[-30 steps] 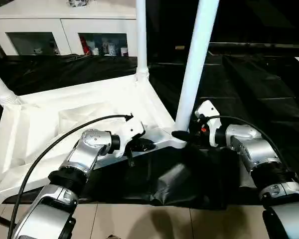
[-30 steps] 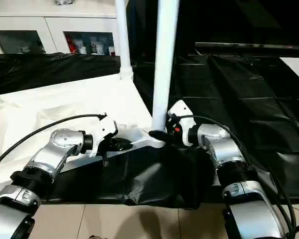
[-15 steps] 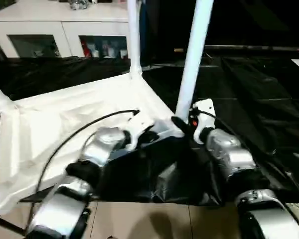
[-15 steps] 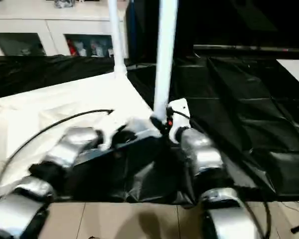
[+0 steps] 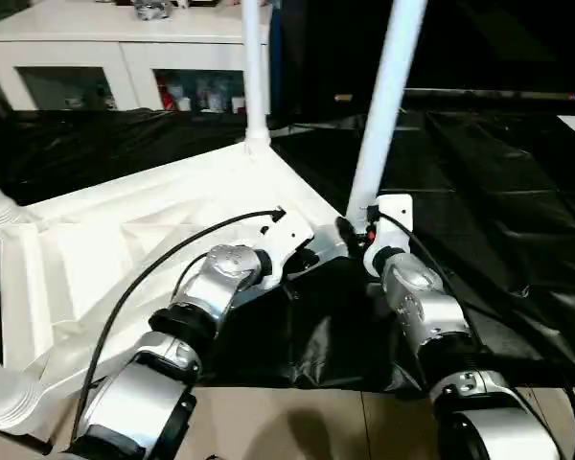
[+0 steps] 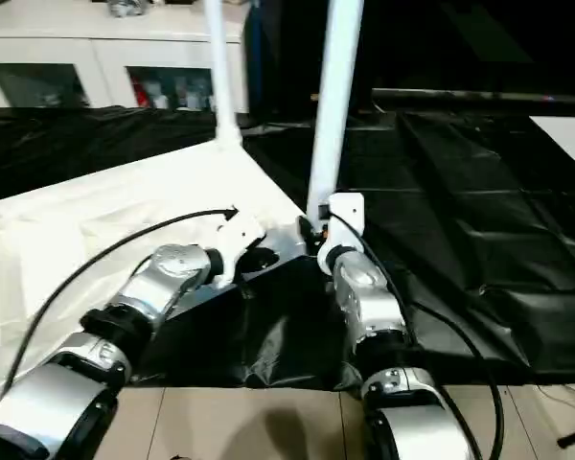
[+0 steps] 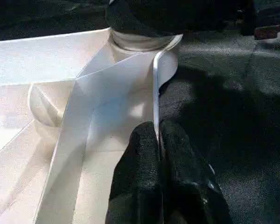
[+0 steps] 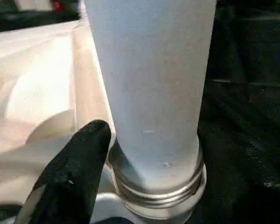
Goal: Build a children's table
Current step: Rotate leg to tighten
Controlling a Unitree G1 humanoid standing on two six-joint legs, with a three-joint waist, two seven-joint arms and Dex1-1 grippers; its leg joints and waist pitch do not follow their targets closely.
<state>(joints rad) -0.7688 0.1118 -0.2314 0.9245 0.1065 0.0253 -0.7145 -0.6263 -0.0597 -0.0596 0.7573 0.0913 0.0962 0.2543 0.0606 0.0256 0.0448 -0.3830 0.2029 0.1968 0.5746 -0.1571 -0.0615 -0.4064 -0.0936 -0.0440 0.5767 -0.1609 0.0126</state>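
Since one second ago, we see both forearms drawn closer together at the near corner of the tabletop (image 5: 153, 240), and the right gripper (image 5: 350, 230) has turned while staying at the base of the nearest leg (image 5: 383, 105).

The tabletop lies upside down, ribbed underside up, on black sheeting (image 5: 498, 192). Its near edge wall runs directly between the left gripper's (image 7: 157, 140) fingers, which are pressed together on that thin white wall; the round corner socket (image 7: 142, 39) lies just ahead of the fingertips. The left forearm reaches forward and inward, with the wrist angled toward the corner.

The nearest leg rises upright from the corner socket immediately ahead of the right gripper. One black finger (image 8: 77, 172) rests beside the threaded collar (image 8: 158, 189) at the leg's foot; we cannot tell from the views whether the fingers are spread or clamped on the leg. The right forearm extends nearly straight ahead.

A second leg (image 5: 254, 67) stands at the far corner, well beyond both grippers. Legs are smooth, white, round and tapered; the tabletop is glossy white plastic with raised ribs. A white cabinet (image 5: 115, 57) stands behind
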